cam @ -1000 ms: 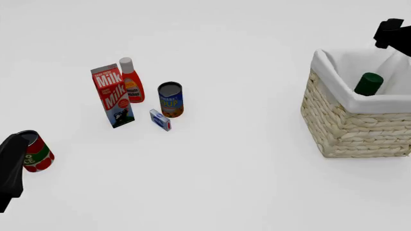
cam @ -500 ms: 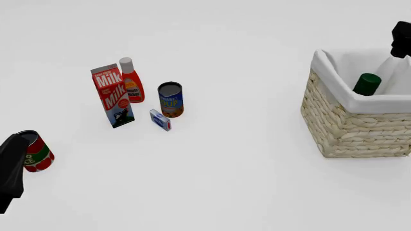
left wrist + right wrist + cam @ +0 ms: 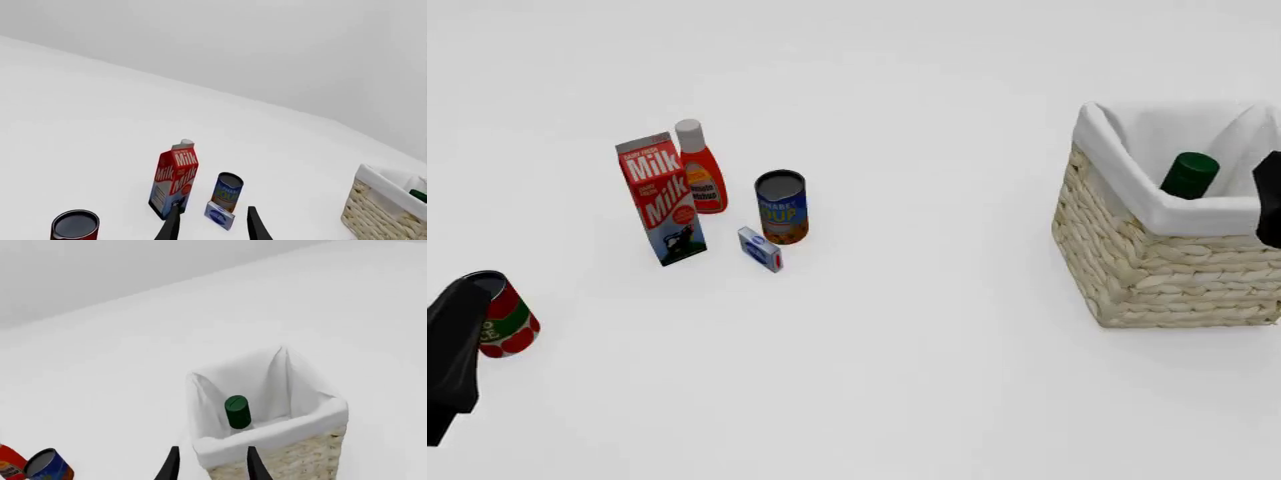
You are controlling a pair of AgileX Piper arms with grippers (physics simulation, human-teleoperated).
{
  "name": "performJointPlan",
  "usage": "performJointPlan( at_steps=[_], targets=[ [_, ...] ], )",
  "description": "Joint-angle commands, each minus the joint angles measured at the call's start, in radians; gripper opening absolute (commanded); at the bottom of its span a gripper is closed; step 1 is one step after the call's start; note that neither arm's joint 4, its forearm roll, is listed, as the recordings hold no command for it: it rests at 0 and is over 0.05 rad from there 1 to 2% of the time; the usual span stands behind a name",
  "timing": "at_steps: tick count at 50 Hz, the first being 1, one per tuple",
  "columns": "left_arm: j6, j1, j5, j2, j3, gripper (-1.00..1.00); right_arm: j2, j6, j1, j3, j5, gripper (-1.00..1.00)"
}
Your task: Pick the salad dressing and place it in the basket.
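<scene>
The salad dressing [image 3: 1190,175] stands inside the basket [image 3: 1154,270] at the right of the table; only its dark green cap shows above the white cloth lining. In the right wrist view the cap [image 3: 237,411] sits inside the lined basket [image 3: 267,437], apart from my right gripper [image 3: 210,467], which is open and empty above the near rim. In the front view the right gripper [image 3: 1269,200] is a dark shape at the right edge beside the basket. My left gripper [image 3: 454,350] is open and empty at the near left.
A milk carton [image 3: 662,200], a red-orange bottle with a white cap [image 3: 701,168], a blue soup can [image 3: 782,206] and a small blue box [image 3: 759,249] stand left of centre. A red and green can [image 3: 505,318] sits beside the left gripper.
My right gripper has moved from beyond the basket's far right corner toward the near side, along the frame's right edge. The green cap stays in the basket. The left arm has not moved.
</scene>
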State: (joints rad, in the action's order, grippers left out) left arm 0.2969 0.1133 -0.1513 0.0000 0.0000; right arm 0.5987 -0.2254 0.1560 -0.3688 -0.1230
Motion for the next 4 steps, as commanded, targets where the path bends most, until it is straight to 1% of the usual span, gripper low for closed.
performJointPlan(
  at_steps=[1, 3, 4],
  targets=[
    [-0.173, -0.01, 0.017, 0.0, 0.0, 1.0, -0.235, -0.068, -0.009, 0.145, 0.096, 1.0],
    [-0.176, -0.01, 0.017, 0.0, 0.0, 1.0, -0.276, -0.097, -0.012, 0.186, 0.107, 1.0],
    [-0.176, -0.01, 0.017, 0.0, 0.0, 1.0, -0.277, -0.097, -0.012, 0.186, 0.108, 1.0]
  ],
)
